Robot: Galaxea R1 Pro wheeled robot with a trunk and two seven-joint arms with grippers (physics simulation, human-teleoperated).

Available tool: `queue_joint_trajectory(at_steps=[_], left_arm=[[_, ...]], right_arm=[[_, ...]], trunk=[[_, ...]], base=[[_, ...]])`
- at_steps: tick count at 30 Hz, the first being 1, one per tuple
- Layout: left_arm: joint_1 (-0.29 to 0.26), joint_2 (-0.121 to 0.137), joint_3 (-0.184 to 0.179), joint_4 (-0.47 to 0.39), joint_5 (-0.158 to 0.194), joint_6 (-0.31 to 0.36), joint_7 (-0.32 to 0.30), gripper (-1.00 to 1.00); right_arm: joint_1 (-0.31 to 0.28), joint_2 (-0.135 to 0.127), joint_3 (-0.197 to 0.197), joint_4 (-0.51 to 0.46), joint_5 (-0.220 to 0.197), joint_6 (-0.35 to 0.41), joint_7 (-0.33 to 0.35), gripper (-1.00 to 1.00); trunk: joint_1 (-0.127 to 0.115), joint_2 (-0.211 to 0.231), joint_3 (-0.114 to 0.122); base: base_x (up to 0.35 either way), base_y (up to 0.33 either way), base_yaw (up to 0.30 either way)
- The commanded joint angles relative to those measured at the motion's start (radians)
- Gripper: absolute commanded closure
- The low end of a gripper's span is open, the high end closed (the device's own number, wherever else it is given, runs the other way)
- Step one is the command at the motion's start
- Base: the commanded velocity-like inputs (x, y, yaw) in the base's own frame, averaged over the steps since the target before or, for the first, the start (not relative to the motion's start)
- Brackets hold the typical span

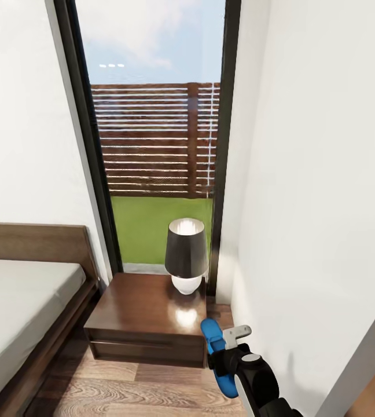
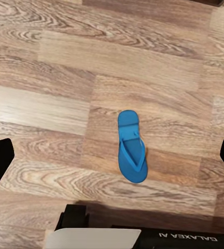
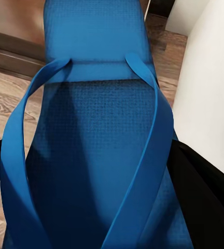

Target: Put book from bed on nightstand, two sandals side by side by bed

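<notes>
My right gripper (image 1: pixel 223 349) is shut on one blue sandal (image 1: pixel 217 354), held in the air just right of the nightstand (image 1: pixel 144 315). From the right wrist camera that sandal (image 3: pixel 96 150) sits close up between the black fingers (image 3: pixel 205 202). The other sandal (image 2: pixel 131 153) lies flat on the wood floor (image 2: pixel 50 104), below my left gripper (image 2: pixel 113 158), which hangs open above it with its fingers wide apart. The bed (image 1: pixel 19 301) runs along the left, its mattress bare where it shows. The book is out of view.
A dark-shaded lamp (image 1: pixel 186 255) with a white base stands on the nightstand's back right corner. A tall black-framed window (image 1: pixel 158 145) rises behind it. A white wall (image 1: pixel 326 202) stands close on the right, leaving a narrow strip of floor (image 1: pixel 124 394) between bed and wall.
</notes>
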Motion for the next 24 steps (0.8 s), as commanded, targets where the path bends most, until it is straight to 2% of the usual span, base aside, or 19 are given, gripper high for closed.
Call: queue_joint_trajectory(at_steps=[1,24], left_arm=[[-0.001,0.0,-0.008,0.001,0.009,-0.004,0.003,-1.0],[-0.001,-0.001,-0.01,0.001,0.007,-0.02,0.008,-1.0]], right_arm=[[-0.001,0.0,0.001,-0.001,0.007,0.005,0.001,1.0],[0.0,0.0,0.002,-0.003,0.008,0.005,0.001,1.0]], trunk=[[0.004,-0.008,-0.004],[0.092,-0.169,-0.076]], base=[[0.0,0.0,0.0],[0.0,0.0,0.0]])
